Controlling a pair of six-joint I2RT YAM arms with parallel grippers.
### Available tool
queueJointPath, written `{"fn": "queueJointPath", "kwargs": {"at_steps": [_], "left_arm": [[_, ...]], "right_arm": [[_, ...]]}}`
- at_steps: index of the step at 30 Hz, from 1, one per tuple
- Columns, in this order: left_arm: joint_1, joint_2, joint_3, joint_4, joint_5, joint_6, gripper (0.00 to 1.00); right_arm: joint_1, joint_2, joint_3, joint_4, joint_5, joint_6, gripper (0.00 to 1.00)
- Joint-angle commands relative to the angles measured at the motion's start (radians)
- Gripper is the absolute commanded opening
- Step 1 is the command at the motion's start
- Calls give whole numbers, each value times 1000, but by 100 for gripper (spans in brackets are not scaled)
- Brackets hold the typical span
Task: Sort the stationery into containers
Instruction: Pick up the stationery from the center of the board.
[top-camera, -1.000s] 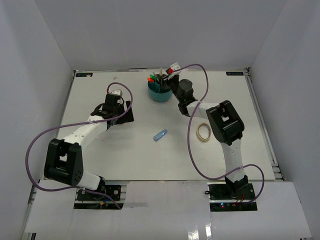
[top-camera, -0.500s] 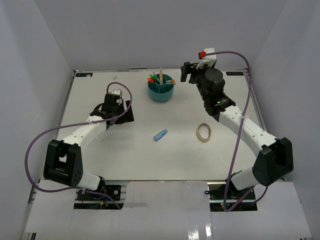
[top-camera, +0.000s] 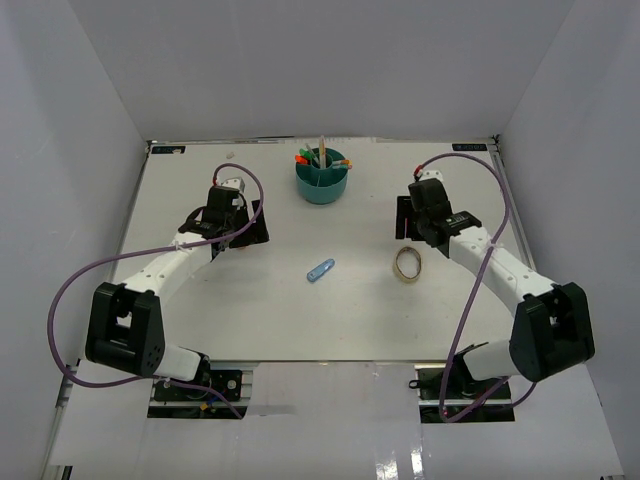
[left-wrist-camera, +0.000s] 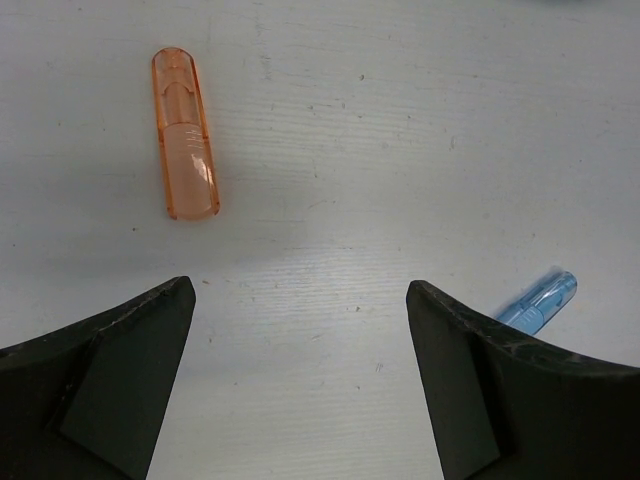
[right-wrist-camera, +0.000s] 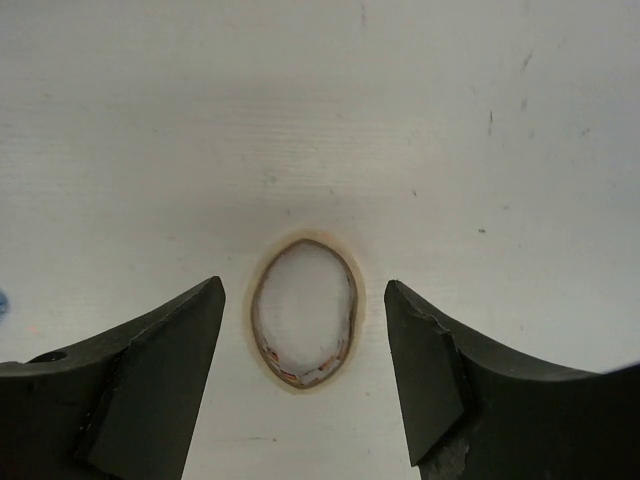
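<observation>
White table (top-camera: 250, 300): I've got the right gripper (right-wrist-camera: 301, 288) part-open, empty, jaws still above and behind the flat tape ring (right-wrist-camera: 305, 312), well apart from the teal organizer (top-camera: 322, 188). Risk: the fingers skid over that low ring or squash it. Left gripper (left-wrist-camera: 300, 288) is wide and empty. Since half a second ago, the right arm has dropped from beside the organizer; the left hasn't moved.

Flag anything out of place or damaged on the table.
Nothing damaged or spilled. Three items lie loose outside the upright round teal plastic organizer: a beige tape ring right of centre, a light-blue plastic clip mid-table, and a translucent orange cap-like piece ahead of the left gripper.
</observation>
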Motion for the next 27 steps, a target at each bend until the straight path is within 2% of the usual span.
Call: {"fn": "queueJointPath", "kwargs": {"at_steps": [1,4,17,25,27], "left_arm": [[7,-40,15,11,22,-8,98],[6,-38,15,13,25,-9,98],[7,-38,15,11,23,-9,98],[7,-37,15,11,22,-9,98],[7,-37,15,13,23,-8,98]], "right_arm": [[-55,1,-36,-55,-41,50,71],[-75,44,-50,-58,-86,38,70],[-133,220,-16,-52,-109,-31,57],[-152,271,-11,-13,-152,-65,51],[-153,279,-10,-6,-157,-77,46]]}}
